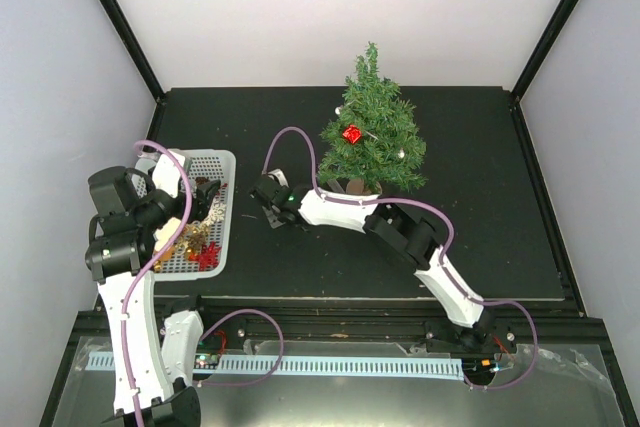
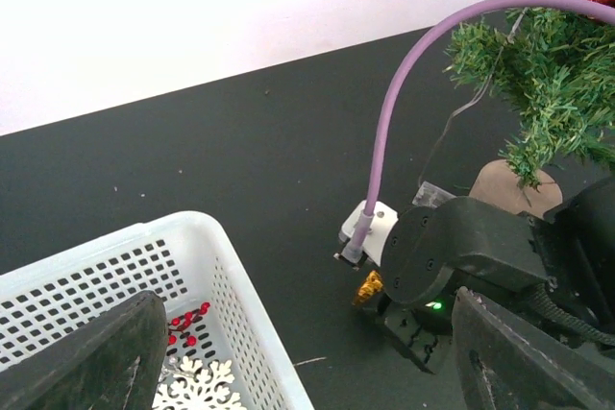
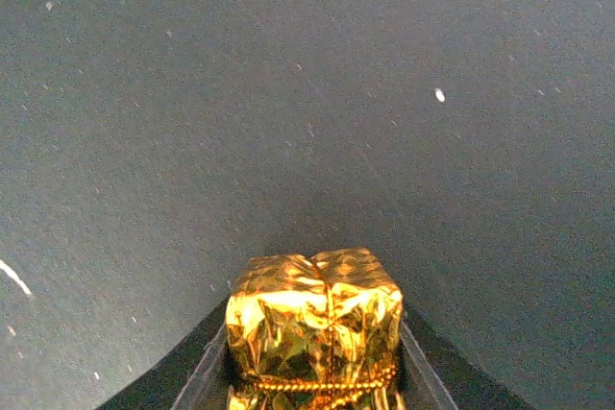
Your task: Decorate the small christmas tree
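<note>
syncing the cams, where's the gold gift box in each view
top external: unseen, under the right gripper.
left wrist: gold gift box low centre, at the right gripper's tip.
right wrist: gold gift box bottom centre, gripped.
shared landmark: black table.

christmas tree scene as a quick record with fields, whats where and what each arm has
tree: small christmas tree upright at the far side of the black mat
on tree: red shiny ornament
basket: white basket at left, holding a snowflake and red berries
right arm: jaws shut on a gold foil gift box, low over the mat between basket and tree
left arm: jaws open, empty, above the basket
</note>
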